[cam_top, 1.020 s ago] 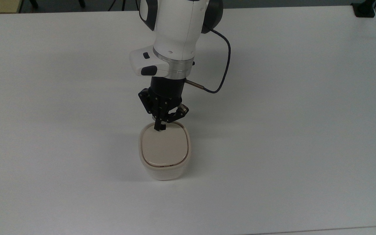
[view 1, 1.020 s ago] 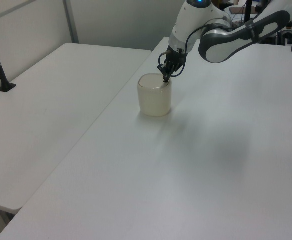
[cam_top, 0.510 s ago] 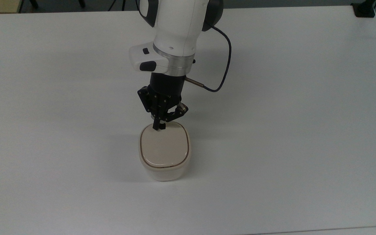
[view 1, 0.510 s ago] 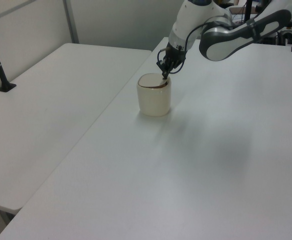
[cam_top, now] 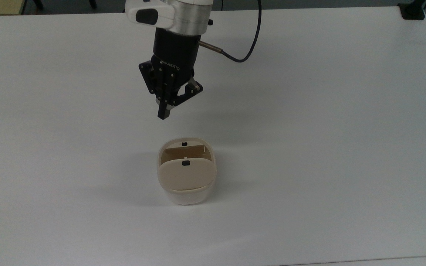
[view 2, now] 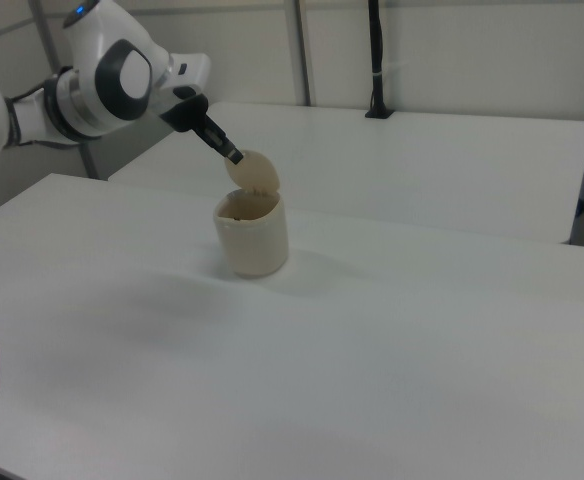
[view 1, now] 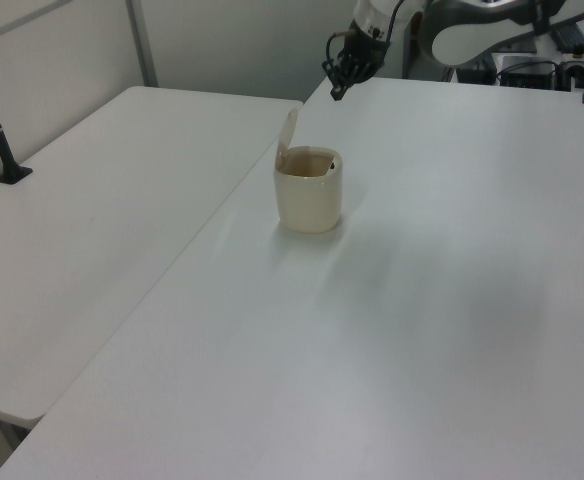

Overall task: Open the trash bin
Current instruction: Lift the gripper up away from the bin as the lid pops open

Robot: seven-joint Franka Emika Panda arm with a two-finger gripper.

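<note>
A: I've got the worktop (cam_top: 327, 147) across my screens, big, white and matte. In the left view a second white table (view 1: 102, 210) sits beside it on the left view's left.

B: And the arm?

A: My arm (view 2: 92, 85) comes in from the right view's left, white shell with grey joints. In the top view its wrist hangs above the middle of the worktop, a dark cable (cam_top: 252, 40) looping off its side.

B: Where's the trash bin?

A: The trash bin (cam_top: 186, 184) stands upright on the worktop, near the middle, cream-beige, rounded-square. It's open: the lid (cam_top: 186, 175) is tipped up on its hinge, standing nearly upright at the side away from the arm, and I can see into the brownish inside in the top view.

B: End effector?

A: The end effector (cam_top: 164, 112) hovers above the worktop, well clear of the bin, on the top view's upper side of it. Its black fingers (cam_top: 165, 105) are pressed together into one narrow tip, pinching nothing. In the right view that tip points down toward the raised lid without touching it.

B: Any small details?

A: A small black button (cam_top: 184, 143) on the rim nearest the arm, and a small black catch (cam_top: 185, 162) on the lid's underside
</note>
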